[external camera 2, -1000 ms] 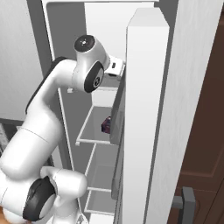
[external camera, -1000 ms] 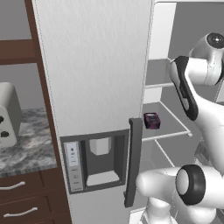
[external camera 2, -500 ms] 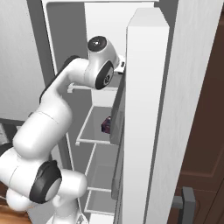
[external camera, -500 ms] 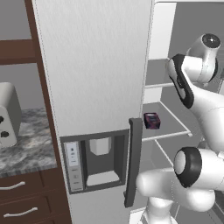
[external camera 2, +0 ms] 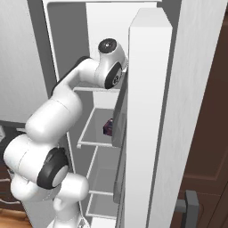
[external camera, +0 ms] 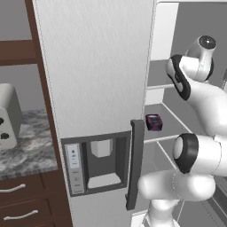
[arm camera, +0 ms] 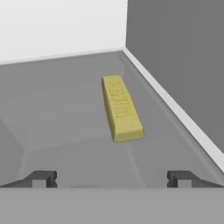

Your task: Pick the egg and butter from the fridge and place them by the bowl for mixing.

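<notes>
Jaws (arm camera: pixel 111 179) spread wide, gripping nothing. Small yellow rectangular butter stick (arm camera: pixel 121 107) lies flat on pale grey fridge shelf (arm camera: pixel 57 109), ahead of jaws, a bit right of centre, not touching. Shelf's pale edge strip runs just right of stick; open shelf w/ free room to its left. Tall light-grey fridge (external camera: pixel 97 66) open; dark purple cube (external camera: pixel 154 122) on lower shelf.

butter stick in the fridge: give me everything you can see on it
The butter is a small yellow rectangular stick with a faintly textured top and slightly rounded edges. It lies flat on a grey fridge shelf, its long axis pointing away from the hand camera, angled slightly, near the shelf's pale side edge and grey side wall. Only the shelf touches it. The gripper is open, its fingertips short of the stick and clear of it.
</notes>
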